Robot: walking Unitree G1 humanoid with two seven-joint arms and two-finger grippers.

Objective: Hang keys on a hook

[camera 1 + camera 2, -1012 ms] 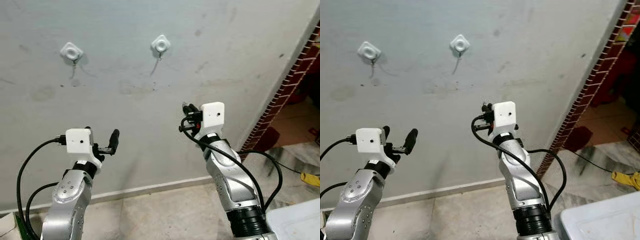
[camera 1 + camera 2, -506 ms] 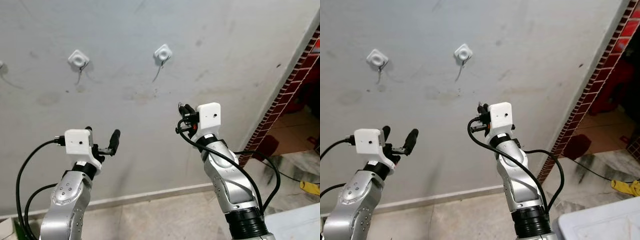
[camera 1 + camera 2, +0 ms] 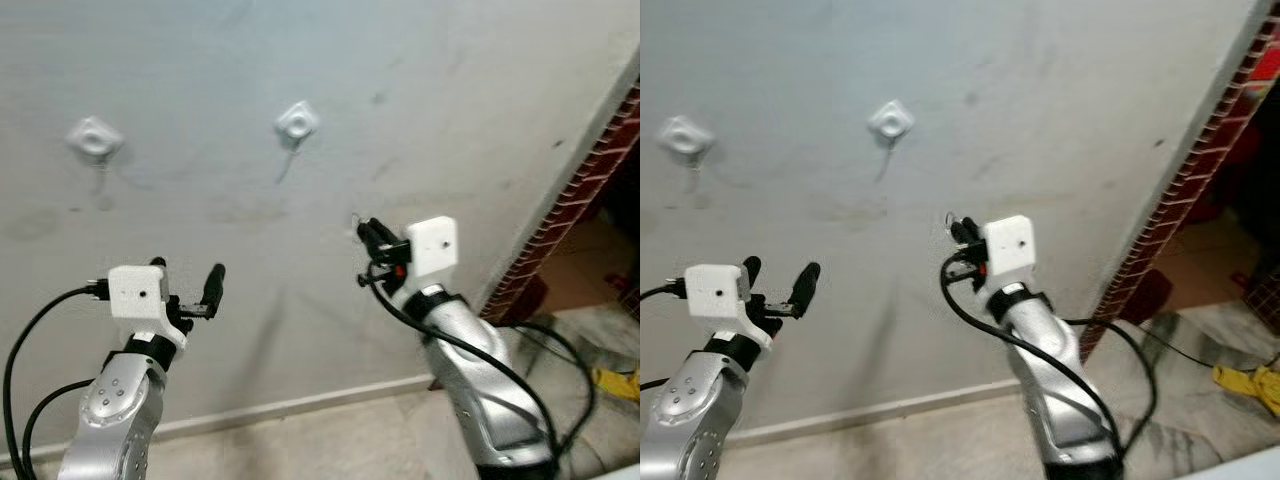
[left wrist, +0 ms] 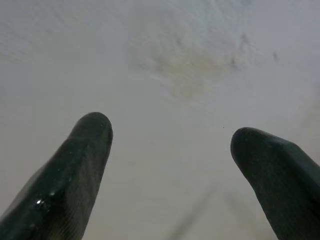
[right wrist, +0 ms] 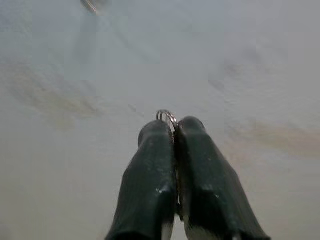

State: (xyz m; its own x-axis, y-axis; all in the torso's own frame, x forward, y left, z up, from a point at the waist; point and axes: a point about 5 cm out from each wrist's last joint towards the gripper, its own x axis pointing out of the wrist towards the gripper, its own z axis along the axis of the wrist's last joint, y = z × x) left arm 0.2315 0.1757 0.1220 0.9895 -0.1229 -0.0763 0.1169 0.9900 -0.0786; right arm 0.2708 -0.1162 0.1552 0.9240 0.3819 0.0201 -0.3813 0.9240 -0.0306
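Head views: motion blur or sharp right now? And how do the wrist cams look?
Left eye view: soft with motion blur, the two wall hooks smeared. Right eye view: same softness, brick edge blurred. Left wrist view: open left gripper fingers dark against a featureless pale wall. Right wrist view: right gripper shut on key ring, fingers reasonably sharp, wall behind hazy.

**Camera shifted, right arm out toward wall**

View now blurred and panned; both white square wall hooks (image 3: 297,121) sit further left in frame than 0.5 s ago. Right gripper (image 3: 368,231) has extended toward the grey plaster wall (image 3: 450,90), its fingers clamped on the thin silver key ring (image 5: 167,117).
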